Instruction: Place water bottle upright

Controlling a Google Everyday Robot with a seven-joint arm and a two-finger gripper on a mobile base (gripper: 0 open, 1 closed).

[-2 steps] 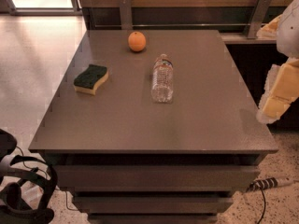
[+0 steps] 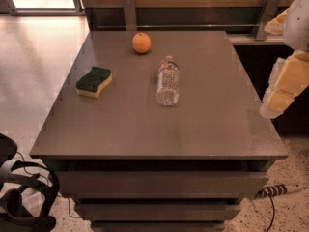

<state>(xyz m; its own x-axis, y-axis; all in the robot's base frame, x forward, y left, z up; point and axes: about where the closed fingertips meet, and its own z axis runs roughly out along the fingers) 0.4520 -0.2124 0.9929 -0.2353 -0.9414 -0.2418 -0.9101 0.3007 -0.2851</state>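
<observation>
The water bottle (image 2: 167,81) is clear and ribbed with a white cap. It lies on its side near the middle of the grey table (image 2: 145,129), cap pointing toward the far edge. My gripper (image 2: 282,88) is a pale cream shape at the right edge of the camera view. It hangs beside the table's right edge, well to the right of the bottle and not touching it. It holds nothing that I can see.
An orange (image 2: 141,42) sits near the table's far edge, just left of the bottle's cap. A green and yellow sponge (image 2: 94,81) lies to the bottle's left. A dark counter (image 2: 251,38) stands behind at the right. Black cables lie on the floor at the lower left (image 2: 19,197).
My gripper has shifted slightly up and to the left at the right edge. The bottle, orange and sponge have not moved.
</observation>
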